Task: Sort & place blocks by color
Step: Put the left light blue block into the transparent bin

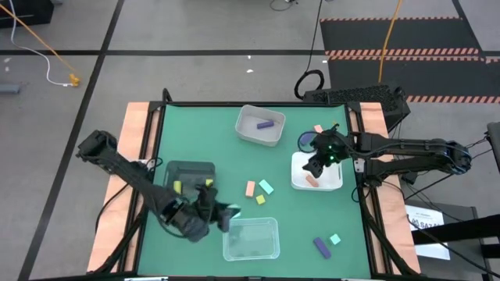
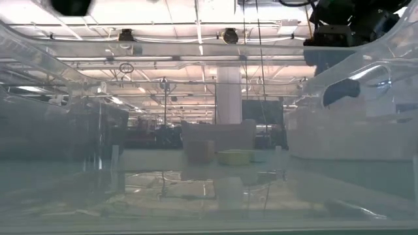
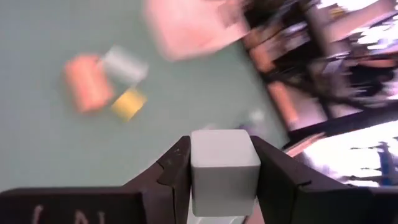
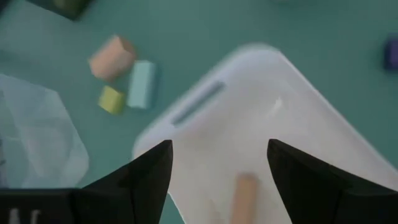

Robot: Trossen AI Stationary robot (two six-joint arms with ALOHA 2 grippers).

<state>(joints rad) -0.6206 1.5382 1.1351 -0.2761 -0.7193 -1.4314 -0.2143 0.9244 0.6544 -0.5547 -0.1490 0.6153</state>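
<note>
My left gripper [image 1: 225,212] [image 3: 221,149] hovers by the clear tray's [image 1: 251,239] far left corner, shut on a pale mint cube [image 3: 224,163]. My right gripper [image 1: 315,165] [image 4: 219,155] is open above the white tray [image 1: 332,180], where a salmon bar [image 4: 243,196] lies on the floor. The grey tray [image 1: 251,133] holds a purple block [image 1: 266,124]. The black tray [image 1: 192,168] holds yellow blocks [image 1: 178,186]. Loose on the mat lie a salmon block [image 1: 250,188], a mint block [image 1: 266,187], a yellow block [image 1: 260,200], a purple block [image 1: 321,247] and another mint one [image 1: 335,239]. My left gripper pinches the mint cube between its two fingers, one on each of two opposite side faces [image 3: 199,171]. The cube's end face points forward past the fingertips. It is lifted clear of the table.
A salmon block [image 1: 318,129] and a dark round block [image 1: 307,140] lie near the table's far right, beside the right arm. The low view looks through the clear tray's walls [image 2: 366,130]. Open mat lies between the four trays around the loose blocks.
</note>
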